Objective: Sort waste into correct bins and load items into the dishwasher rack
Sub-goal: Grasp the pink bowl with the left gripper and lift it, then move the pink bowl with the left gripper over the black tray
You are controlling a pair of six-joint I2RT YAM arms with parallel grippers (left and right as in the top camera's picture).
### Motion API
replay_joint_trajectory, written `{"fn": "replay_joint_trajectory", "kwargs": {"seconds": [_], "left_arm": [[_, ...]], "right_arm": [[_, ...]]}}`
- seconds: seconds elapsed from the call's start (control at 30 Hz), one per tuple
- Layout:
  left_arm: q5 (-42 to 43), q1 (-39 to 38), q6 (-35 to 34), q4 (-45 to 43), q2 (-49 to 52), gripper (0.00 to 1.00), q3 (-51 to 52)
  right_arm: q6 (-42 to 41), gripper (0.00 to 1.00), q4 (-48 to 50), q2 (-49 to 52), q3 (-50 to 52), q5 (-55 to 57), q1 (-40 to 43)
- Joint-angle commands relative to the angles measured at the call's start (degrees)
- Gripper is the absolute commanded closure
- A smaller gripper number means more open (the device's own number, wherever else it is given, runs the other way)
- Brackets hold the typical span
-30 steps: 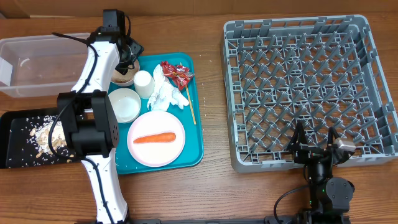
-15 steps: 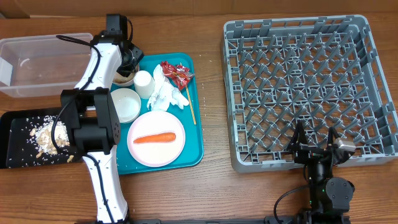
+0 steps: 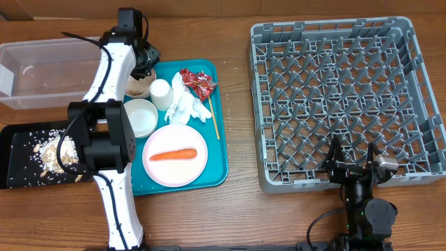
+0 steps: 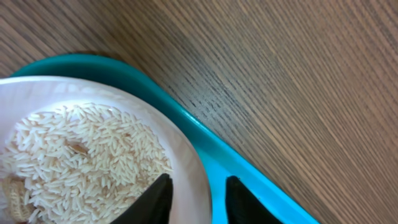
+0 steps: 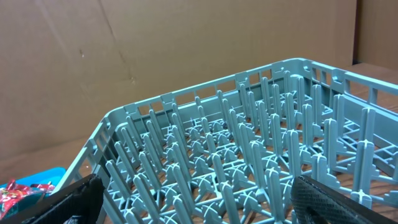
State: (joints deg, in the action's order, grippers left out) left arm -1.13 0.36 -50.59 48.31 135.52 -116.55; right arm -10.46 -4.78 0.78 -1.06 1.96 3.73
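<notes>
My left gripper [image 3: 139,70] is at the far left corner of the teal tray [image 3: 221,139], over a white bowl [image 3: 134,88] of rice. In the left wrist view the gripper [image 4: 199,200] straddles the bowl's rim [image 4: 186,152]. One finger [image 4: 155,202] is inside on the rice [image 4: 81,155], the other outside over the tray [image 4: 236,165], with a thin gap still showing. An empty bowl [image 3: 141,117], cup [image 3: 161,93], napkins [image 3: 185,104], wrapper [image 3: 198,82], chopstick [image 3: 215,122] and a carrot [image 3: 173,155] on a plate [image 3: 164,174] share the tray. My right gripper [image 3: 352,159] stands open at the dishwasher rack [image 3: 341,97].
The clear tub [image 3: 42,73] sits at the far left. In front of it, the black tray [image 3: 17,174] holds rice scraps [image 3: 52,152]. In the right wrist view, the rack's pegs [image 5: 249,155] fill the space ahead of the gripper [image 5: 205,202]. A cardboard wall stands behind.
My left gripper has narrowed around the rice bowl's rim. The right arm has not moved.
</notes>
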Motion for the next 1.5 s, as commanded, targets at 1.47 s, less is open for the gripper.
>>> {"fn": "replay_joint_trajectory", "kwargs": {"seconds": [1.47], "left_arm": [[1.2, -1.5, 5.5, 21.4, 1.3, 0.96, -27.9]], "right_arm": [[0.3, 0.00, 0.2, -0.6, 0.6, 0.5, 0.3]]}}
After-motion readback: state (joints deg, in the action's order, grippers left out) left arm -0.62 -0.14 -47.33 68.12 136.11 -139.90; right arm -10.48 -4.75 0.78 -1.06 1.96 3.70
